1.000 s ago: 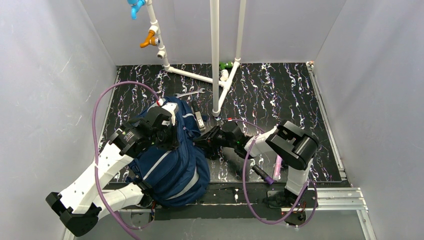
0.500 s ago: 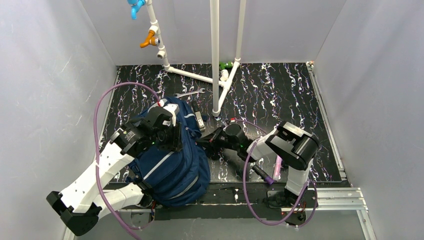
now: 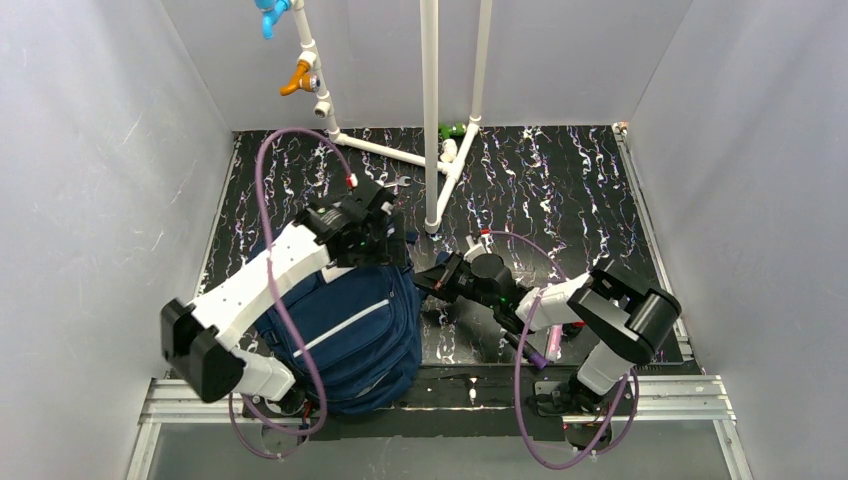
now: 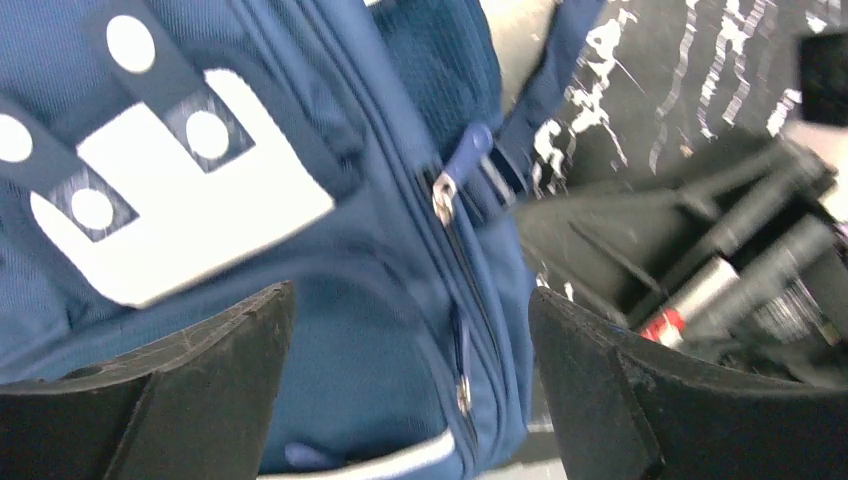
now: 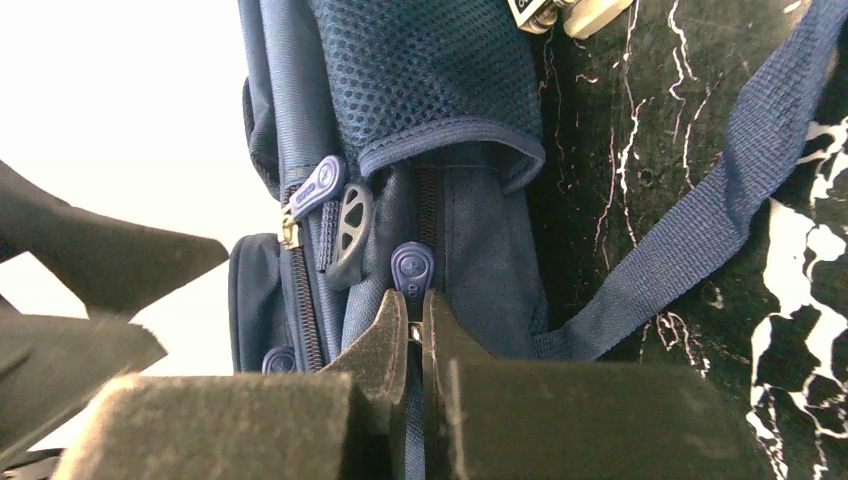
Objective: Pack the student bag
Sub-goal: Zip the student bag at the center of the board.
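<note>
The student bag (image 3: pixel 345 335), navy with thin light stripes, lies on the black marbled floor between the two arms. My left gripper (image 3: pixel 378 238) hovers over the bag's top end. In the left wrist view it (image 4: pixel 410 330) is open wide above the blue fabric, with the white patch (image 4: pixel 170 220) and a zip pull (image 4: pixel 445 198) beyond the fingers and nothing between them. My right gripper (image 3: pixel 432 285) is at the bag's right side. In the right wrist view it (image 5: pixel 415 305) is shut on a blue zip pull (image 5: pixel 412 268) below the mesh pocket (image 5: pixel 430 80).
White pipes (image 3: pixel 430 120) rise from the floor behind the bag, with an orange valve (image 3: pixel 298 78) and a blue one (image 3: pixel 270 12) on the left branch. A pink marker (image 3: pixel 553 340) lies by the right arm. A loose bag strap (image 5: pixel 700 230) trails on the floor.
My left gripper opened and the left arm swung up and right to the bag's top end. My right gripper closed on the zip pull. The bag shifted slightly.
</note>
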Available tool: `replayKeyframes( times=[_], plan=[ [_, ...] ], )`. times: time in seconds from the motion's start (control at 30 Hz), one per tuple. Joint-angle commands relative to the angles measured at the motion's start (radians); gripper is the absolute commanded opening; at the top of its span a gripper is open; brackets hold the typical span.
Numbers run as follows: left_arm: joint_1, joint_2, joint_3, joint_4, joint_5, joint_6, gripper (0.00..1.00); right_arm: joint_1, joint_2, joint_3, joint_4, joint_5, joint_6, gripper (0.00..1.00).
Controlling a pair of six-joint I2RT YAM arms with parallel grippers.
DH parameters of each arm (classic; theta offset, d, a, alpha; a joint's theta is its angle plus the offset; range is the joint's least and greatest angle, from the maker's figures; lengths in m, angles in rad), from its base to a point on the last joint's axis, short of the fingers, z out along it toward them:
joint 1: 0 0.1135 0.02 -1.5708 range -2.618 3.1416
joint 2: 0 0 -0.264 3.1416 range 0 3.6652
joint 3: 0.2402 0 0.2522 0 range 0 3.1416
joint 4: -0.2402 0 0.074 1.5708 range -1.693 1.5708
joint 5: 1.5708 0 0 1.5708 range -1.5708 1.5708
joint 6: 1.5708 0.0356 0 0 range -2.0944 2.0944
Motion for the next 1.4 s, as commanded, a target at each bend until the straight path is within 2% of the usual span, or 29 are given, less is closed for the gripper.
replayKeyframes(
  times=[0.0,0.13,0.3,0.47,0.6,0.67,0.73,0.93,0.97,1.03,1.1,1.2,1.37],
  plan=[
    [0.006,0.129,0.023,0.071,-0.173,0.053,0.85,0.015,-0.092,-0.013,-0.023,-0.005,-0.089,0.01],
    [0.054,0.192,-0.066,0.105,-0.256,0.038,0.76,0.016,-0.153,-0.062,-0.078,0.013,-0.107,0.01],
    [0.131,0.138,-0.205,0.266,-0.282,0.064,0.73,0.047,-0.252,-0.136,-0.132,-0.024,-0.162,0.01],
    [0.2,0.156,-0.216,0.335,-0.271,0.121,0.73,0.124,-0.395,-0.209,-0.215,-0.058,-0.274,0.01],
    [0.226,0.179,-0.178,0.378,-0.232,0.198,0.73,0.196,-0.431,-0.242,-0.232,-0.112,-0.457,0.01],
    [0.227,0.189,-0.134,0.383,-0.176,0.235,0.73,0.202,-0.415,-0.285,-0.152,-0.156,-0.493,0.01],
    [0.227,0.188,-0.098,0.359,-0.079,0.259,0.73,0.203,-0.396,-0.276,-0.162,-0.205,-0.578,0.01],
    [0.227,0.011,-0.145,0.268,0.256,0.29,0.73,0.205,-0.407,-0.138,-0.423,-0.243,-0.94,0.01],
    [0.227,-0.03,-0.148,0.235,0.301,0.295,0.73,0.205,-0.415,-0.113,-0.476,-0.24,-0.996,0.03],
    [0.226,-0.098,-0.148,0.153,0.387,0.296,0.74,0.205,-0.426,-0.078,-0.547,-0.24,-1.088,0.12],
    [0.226,-0.161,-0.162,0.082,0.445,0.288,0.74,0.205,-0.428,-0.053,-0.566,-0.26,-1.144,0.15],
    [0.194,-0.253,-0.216,0.049,0.471,0.266,0.73,0.205,-0.411,-0.047,-0.522,-0.292,-1.138,0.16],
    [-0.058,-0.307,-0.263,0.047,0.199,0.242,0.77,0.205,-0.391,-0.101,-0.355,-0.306,-0.986,0.14]
  ],
)
